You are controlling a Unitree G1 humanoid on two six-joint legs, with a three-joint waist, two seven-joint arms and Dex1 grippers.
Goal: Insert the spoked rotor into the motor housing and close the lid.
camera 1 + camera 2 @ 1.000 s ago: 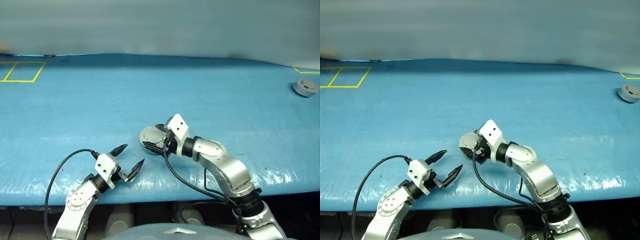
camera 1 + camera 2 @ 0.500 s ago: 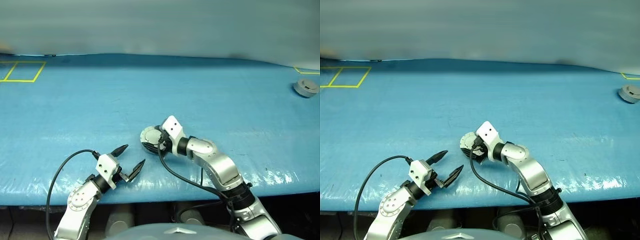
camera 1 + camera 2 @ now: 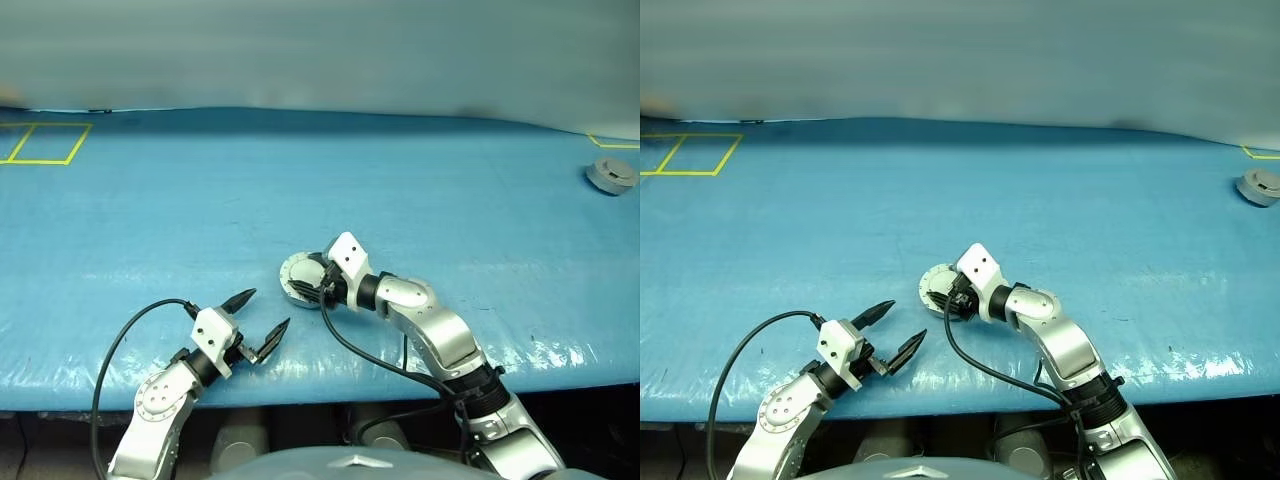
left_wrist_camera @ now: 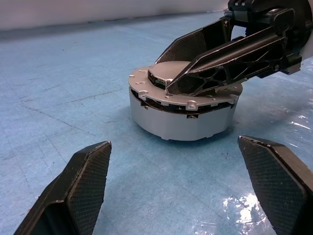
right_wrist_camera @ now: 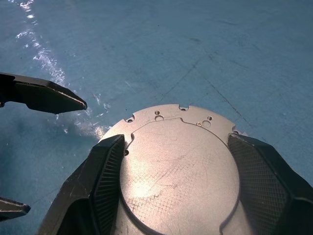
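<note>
Both right gripper [image 4: 195, 73] jaws rest atop lid [image 5: 178, 161].

This looks like a robotics lab or test bench, not a home or shop. A long tabletop [image 3: 420, 180] is covered edge to edge with a wrinkled blue sheet, and yellow tape [image 3: 45, 143] marks out squares at its far left corner, with another taped corner [image 3: 612, 143] at the far right. Machined metal parts lie on the sheet: a round silver motor housing [image 4: 181, 115] near the front edge and a grey flanged part [image 3: 611, 175] far off to the right. A plain pale wall [image 3: 320, 50] runs behind.
</note>
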